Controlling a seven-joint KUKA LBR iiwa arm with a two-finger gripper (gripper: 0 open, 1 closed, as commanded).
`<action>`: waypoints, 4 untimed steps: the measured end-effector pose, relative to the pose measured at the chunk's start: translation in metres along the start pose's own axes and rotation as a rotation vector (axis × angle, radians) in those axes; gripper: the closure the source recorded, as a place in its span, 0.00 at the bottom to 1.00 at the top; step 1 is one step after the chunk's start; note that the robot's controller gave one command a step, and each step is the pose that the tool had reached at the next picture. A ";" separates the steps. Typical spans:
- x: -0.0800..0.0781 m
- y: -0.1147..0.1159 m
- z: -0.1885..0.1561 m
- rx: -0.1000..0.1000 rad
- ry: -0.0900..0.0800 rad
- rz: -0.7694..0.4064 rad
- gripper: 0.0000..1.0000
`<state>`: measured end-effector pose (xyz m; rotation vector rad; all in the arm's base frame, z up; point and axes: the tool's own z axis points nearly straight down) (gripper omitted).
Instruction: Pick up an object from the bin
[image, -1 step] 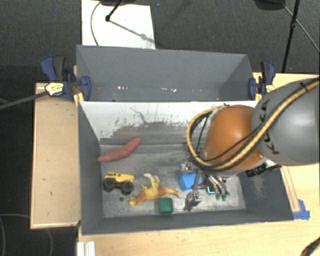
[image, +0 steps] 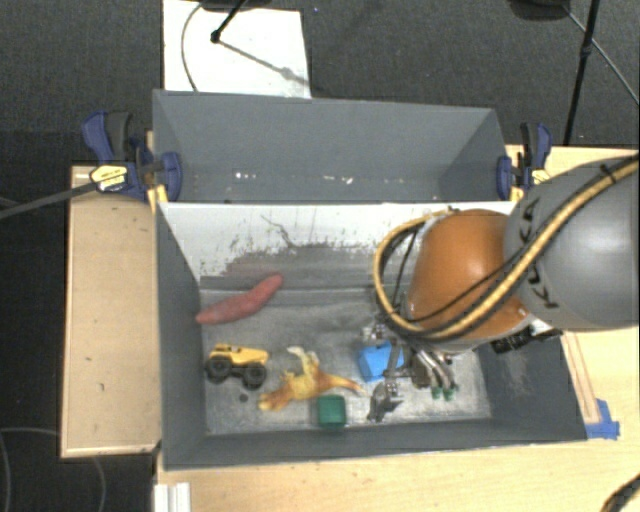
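Note:
My gripper (image: 385, 397) hangs low over the front right part of the bin floor, beneath the orange wrist cover. A small blue object (image: 372, 361) lies just to its upper left, touching or very close to it. A green block (image: 331, 411) sits on the floor to the gripper's left, near the front wall. A yellow toy dinosaur (image: 300, 384) lies beside the block, its tail pointing toward the gripper. A small dark green piece (image: 441, 392) peeks out on the gripper's right, partly hidden by the wrist.
A yellow toy truck (image: 238, 362) stands at the front left. A long red sausage-shaped thing (image: 240, 299) lies at the back left against the sloping wall. The arm and its cables cover the bin's right side.

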<state>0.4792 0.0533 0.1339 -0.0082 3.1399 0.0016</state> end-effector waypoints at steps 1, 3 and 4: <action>-0.051 -0.027 0.058 0.000 -0.007 -0.023 0.00; -0.037 -0.044 0.054 0.000 0.001 -0.012 1.00; -0.029 -0.042 -0.096 0.001 -0.001 -0.010 1.00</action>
